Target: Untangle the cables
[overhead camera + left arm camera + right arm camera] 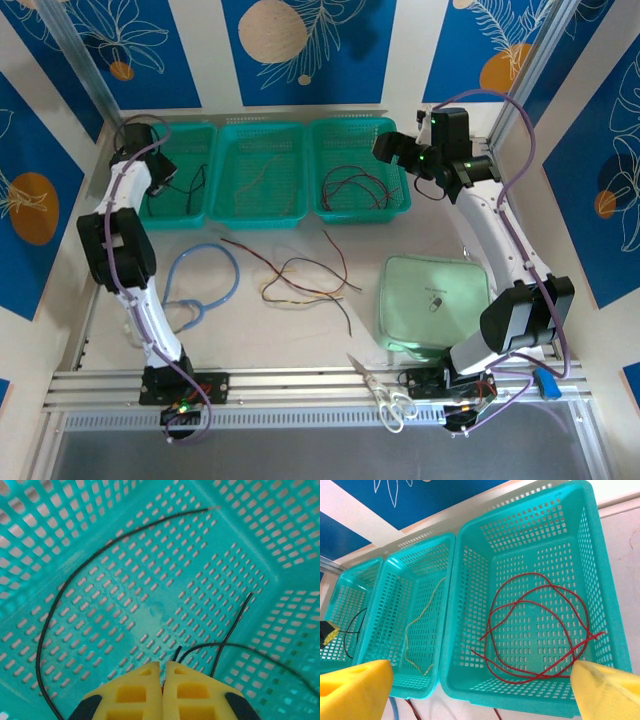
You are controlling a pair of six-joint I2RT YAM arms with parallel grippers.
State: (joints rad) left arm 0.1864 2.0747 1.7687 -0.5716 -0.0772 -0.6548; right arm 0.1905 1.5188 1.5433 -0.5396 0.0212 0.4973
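— Gripping anything, were the hands?
— Left hand (162, 672) was found closed on a black cable (90, 565) in the left basket (250, 530); right hand (482, 670) was held open over red cables (535, 625). Other cables (300, 275) were seen tangled on the surface (250, 330).

Left end effector (162, 665) closed (no gap), right end effector (480, 685) wide
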